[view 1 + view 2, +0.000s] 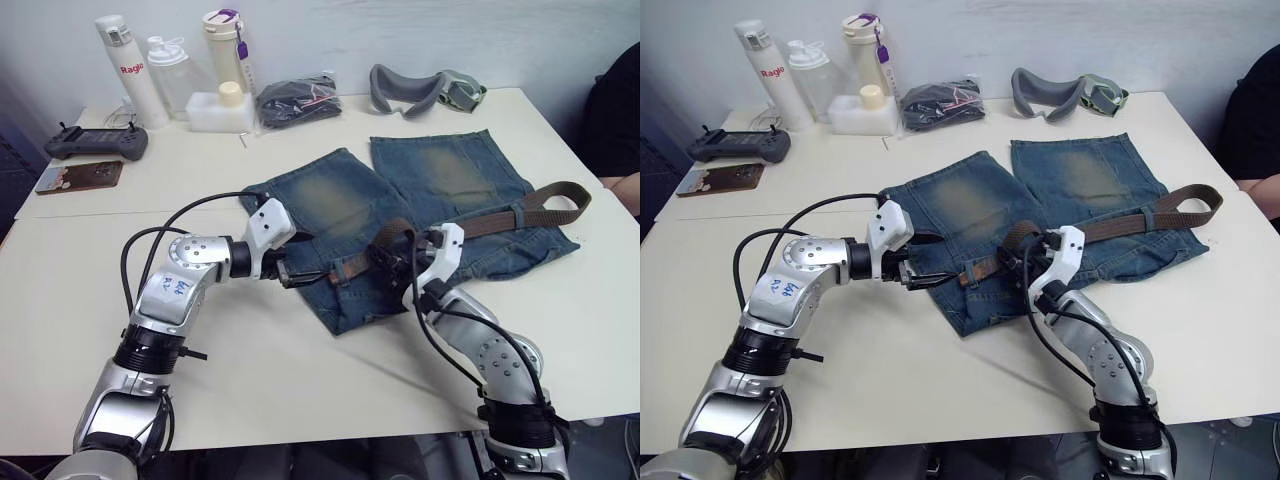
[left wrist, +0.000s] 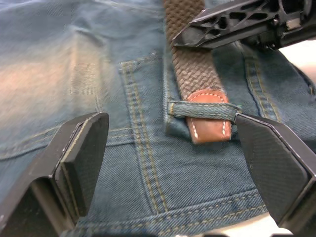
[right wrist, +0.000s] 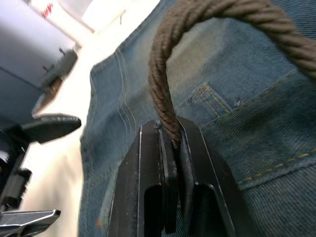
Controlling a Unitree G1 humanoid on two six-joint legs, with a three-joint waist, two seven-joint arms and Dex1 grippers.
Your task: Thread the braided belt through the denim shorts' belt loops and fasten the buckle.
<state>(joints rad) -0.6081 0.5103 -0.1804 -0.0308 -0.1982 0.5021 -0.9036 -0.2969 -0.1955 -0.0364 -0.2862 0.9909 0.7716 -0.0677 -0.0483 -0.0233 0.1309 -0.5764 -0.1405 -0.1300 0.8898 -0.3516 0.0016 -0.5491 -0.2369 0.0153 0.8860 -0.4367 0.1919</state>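
Belt is lying across the waistband of the denim shorts, which are spread flat on the white table. Its far end curls into a loop off the right edge of the shorts, near a person's arm. The tan leather tip is poking through one belt loop, just past it, so at least that loop is threaded. Can't spot the buckle anywhere.

Right gripper is clamped tight on the braided strap, which arches up out of its fingers. Left gripper is spread wide with nothing in it, one finger on each side of the tip, hovering just over the denim. Bottles, goggles and a black bundle sit along the back.
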